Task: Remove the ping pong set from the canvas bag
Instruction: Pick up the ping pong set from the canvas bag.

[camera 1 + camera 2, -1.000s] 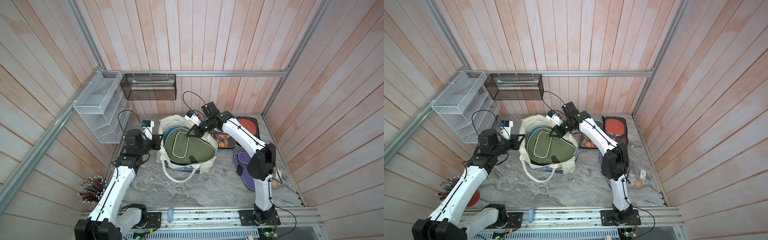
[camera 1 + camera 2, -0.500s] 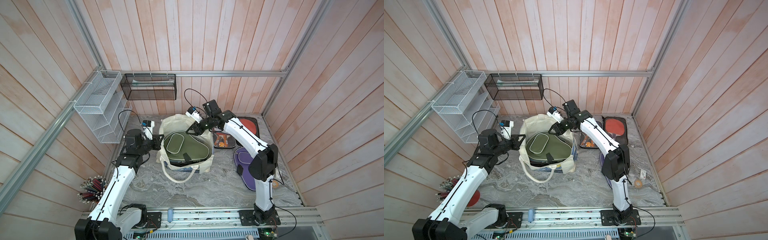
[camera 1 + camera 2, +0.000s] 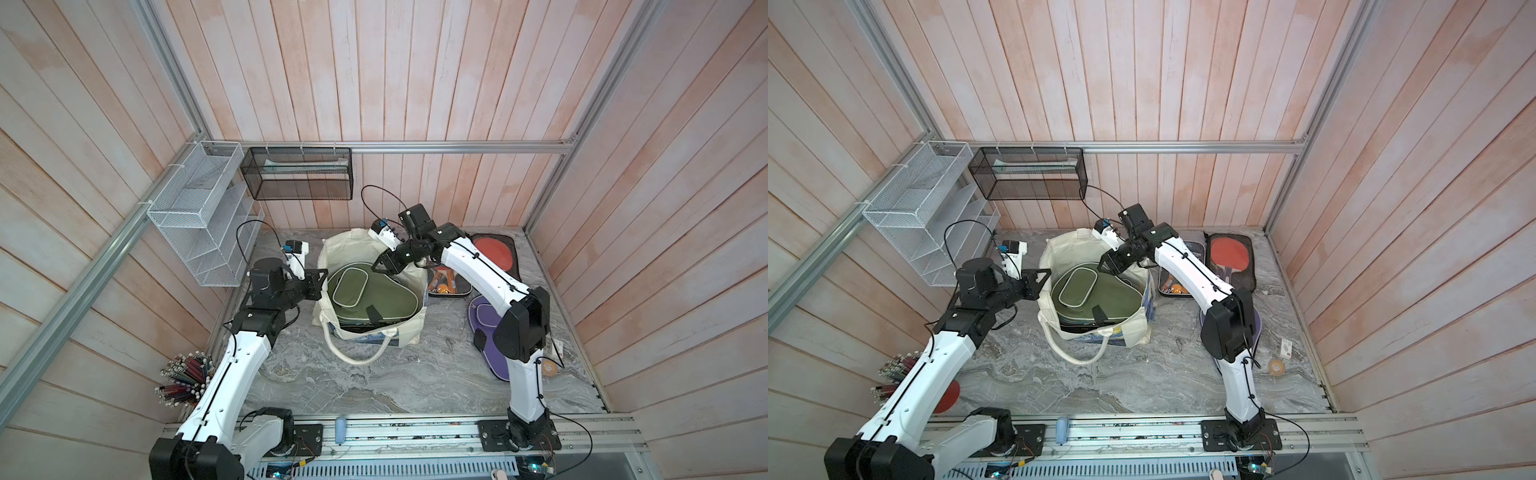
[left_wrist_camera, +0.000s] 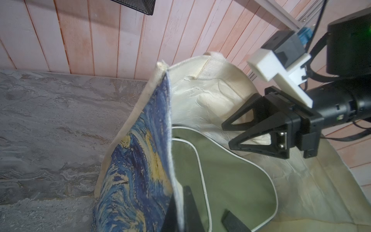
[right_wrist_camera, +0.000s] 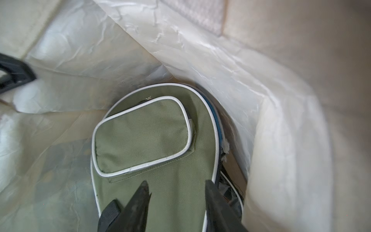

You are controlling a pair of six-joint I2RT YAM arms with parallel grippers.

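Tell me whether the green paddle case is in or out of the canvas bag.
In: the green paddle case lies inside the canvas bag, whose cream walls rise around it in both top views.

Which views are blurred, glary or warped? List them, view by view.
Right wrist: case sharp, bag wall smeared soft, right end effector out of focus. Left wrist: left end effector blurred up close, bag print soft. Both top views: even light, faint shadows, wall planks splayed by the wide lens.
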